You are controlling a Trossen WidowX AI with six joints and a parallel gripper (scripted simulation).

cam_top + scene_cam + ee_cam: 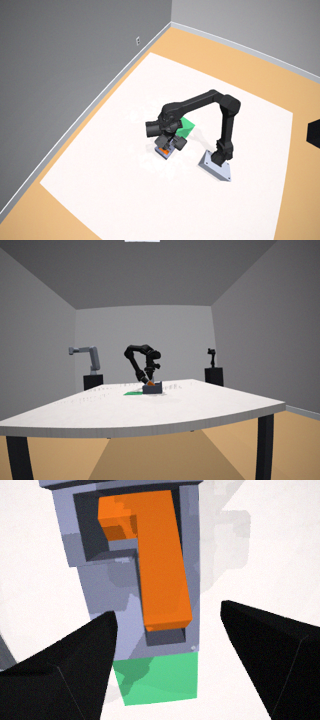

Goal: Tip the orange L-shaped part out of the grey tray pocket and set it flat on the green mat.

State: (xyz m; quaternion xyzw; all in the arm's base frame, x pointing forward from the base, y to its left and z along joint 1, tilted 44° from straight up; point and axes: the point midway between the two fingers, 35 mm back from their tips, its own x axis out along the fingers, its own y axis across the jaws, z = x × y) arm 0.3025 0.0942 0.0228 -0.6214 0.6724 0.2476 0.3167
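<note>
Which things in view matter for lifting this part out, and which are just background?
In the job:
orange L-shaped part, one end tipped up
grey tray
green mat
gripper, fingers open, holding nothing

Background:
grey arm on a pedestal
small black arm on a pedestal
wall outlet
</note>
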